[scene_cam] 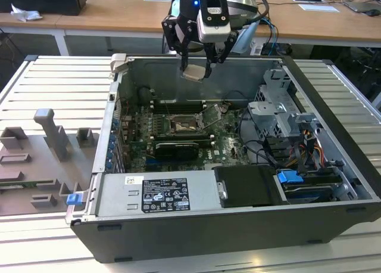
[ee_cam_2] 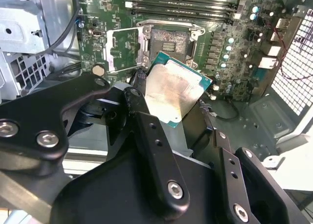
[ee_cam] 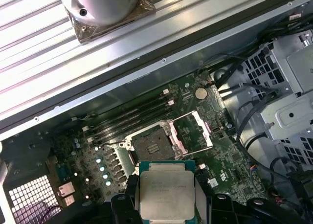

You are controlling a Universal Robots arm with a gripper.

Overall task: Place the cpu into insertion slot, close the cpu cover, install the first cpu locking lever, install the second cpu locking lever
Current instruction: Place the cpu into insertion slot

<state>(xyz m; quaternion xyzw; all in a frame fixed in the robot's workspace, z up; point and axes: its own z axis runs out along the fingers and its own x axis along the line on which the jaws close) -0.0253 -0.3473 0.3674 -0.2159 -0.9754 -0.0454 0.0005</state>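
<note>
In the upper centre of the exterior view, the end effector (scene_cam: 196, 69) hangs above an open computer case (scene_cam: 333, 166) on a slatted metal counter (scene_cam: 59, 82), clenched on the cpu (ee_cam_2: 173, 92) by two opposite edges, its silvery top visible in both wrist views. Below it, near the picture's middle, the insertion slot (scene_cam: 184, 125) lies bare, with the cpu cover (scene_cam: 212, 115) standing open just beside it. The chip looks light, thin and stiff — probably fragile underneath, so the edges seem the safe hold — and the slot's pins would likely bend easily.
</note>
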